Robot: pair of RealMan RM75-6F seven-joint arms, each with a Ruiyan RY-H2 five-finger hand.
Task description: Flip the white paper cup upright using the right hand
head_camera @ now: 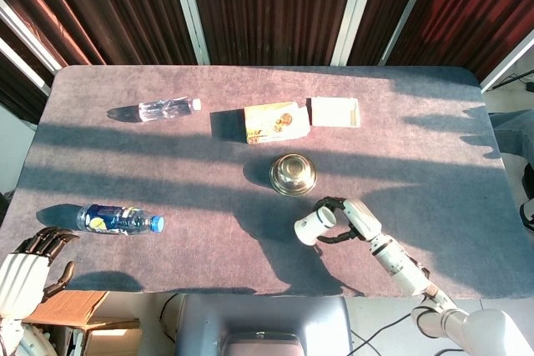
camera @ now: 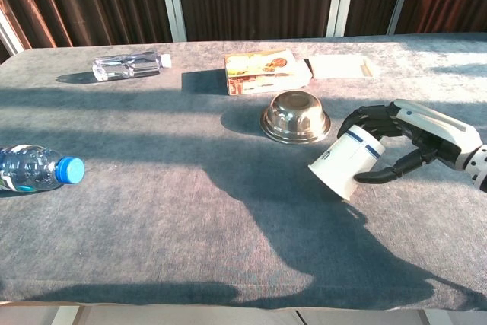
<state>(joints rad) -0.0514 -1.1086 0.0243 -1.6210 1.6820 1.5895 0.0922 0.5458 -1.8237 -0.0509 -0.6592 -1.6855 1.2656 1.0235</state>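
A grey felt table [head_camera: 417,156] stands before dark curtains, striped with sun and shadow. Right of centre in the chest view, the right hand [camera: 415,135] wraps dark fingers [camera: 364,115] round a white cup [camera: 344,163] with a thin blue band, tilted with its mouth aimed lower left and its lower rim on or just above the cloth. Just above it sits an upturned steel bowl [camera: 295,116]. The left hand [head_camera: 25,268], at the head view's lower left corner, holds nothing, its fingers loosely curled.
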